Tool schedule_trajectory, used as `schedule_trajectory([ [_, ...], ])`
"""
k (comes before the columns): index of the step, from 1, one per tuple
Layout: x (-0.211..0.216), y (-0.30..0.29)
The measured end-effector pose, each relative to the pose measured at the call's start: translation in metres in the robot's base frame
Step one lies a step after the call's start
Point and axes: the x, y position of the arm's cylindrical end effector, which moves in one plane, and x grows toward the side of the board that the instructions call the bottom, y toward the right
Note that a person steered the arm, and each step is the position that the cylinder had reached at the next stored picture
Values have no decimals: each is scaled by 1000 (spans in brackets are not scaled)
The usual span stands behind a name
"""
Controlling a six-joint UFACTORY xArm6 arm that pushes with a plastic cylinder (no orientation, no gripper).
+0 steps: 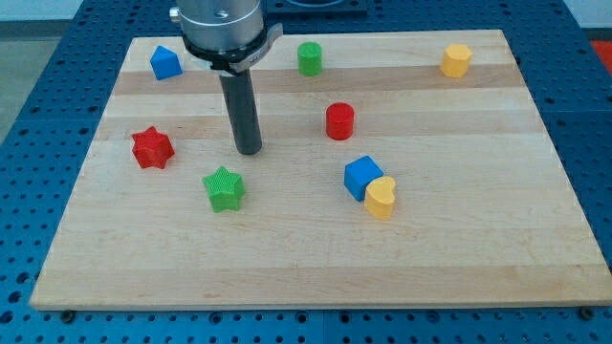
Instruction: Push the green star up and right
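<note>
The green star (224,188) lies on the wooden board (316,258), left of the middle. My tip (249,150) stands on the board just above and slightly right of the star, a small gap apart from it. The dark rod rises from there to the arm's head at the view's top.
A red star (152,148) lies left of the tip. A blue block (165,63) is at top left, a green cylinder (309,58) at top middle, a yellow block (456,60) at top right. A red cylinder (339,121), a blue cube (362,178) and a yellow heart (381,198) lie to the right.
</note>
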Motion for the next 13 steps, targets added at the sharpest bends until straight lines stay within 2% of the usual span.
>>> schedule_trajectory([
  [2, 42, 0],
  [6, 47, -125],
  [7, 47, -131],
  [9, 15, -135],
  [13, 9, -135],
])
